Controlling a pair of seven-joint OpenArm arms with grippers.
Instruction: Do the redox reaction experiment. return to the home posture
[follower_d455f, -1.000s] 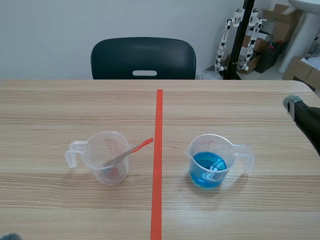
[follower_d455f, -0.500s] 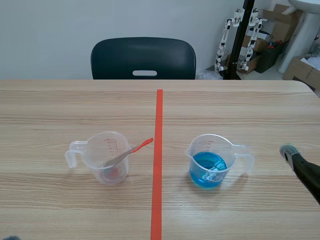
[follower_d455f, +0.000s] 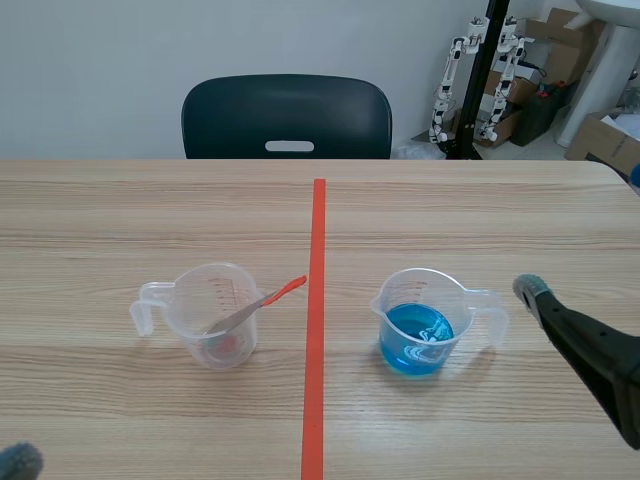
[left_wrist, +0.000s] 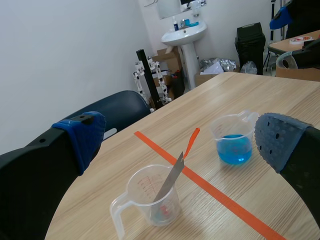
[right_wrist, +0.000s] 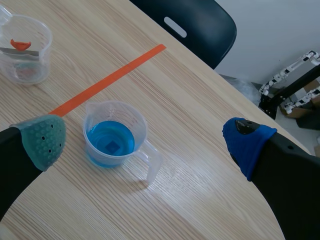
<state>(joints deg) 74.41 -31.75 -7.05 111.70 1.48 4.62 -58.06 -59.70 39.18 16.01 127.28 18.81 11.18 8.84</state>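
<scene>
A clear measuring cup (follower_d455f: 210, 318) stands left of the orange tape line, and a spoon (follower_d455f: 262, 304) with an orange handle leans in it. To the right of the line is a second clear cup (follower_d455f: 420, 322) holding blue liquid. My right gripper (right_wrist: 145, 141) is open, hovering to the right of the blue cup (right_wrist: 112, 137) with nothing between its fingers. One of its fingers (follower_d455f: 572, 338) shows just right of that cup's handle. My left gripper (left_wrist: 182, 140) is open too, well back from the spoon cup (left_wrist: 152, 200) and the blue cup (left_wrist: 234, 142).
A dark chair (follower_d455f: 287, 117) stands at the table's far edge. Boxes and a black stand (follower_d455f: 480, 70) are on the floor beyond the back right corner. The tape line (follower_d455f: 316, 330) runs down the table's middle.
In the scene view the right arm's finger has swung from the far right edge down and leftward, closer to the blue cup. A tip of the left gripper now shows at the bottom left corner.
</scene>
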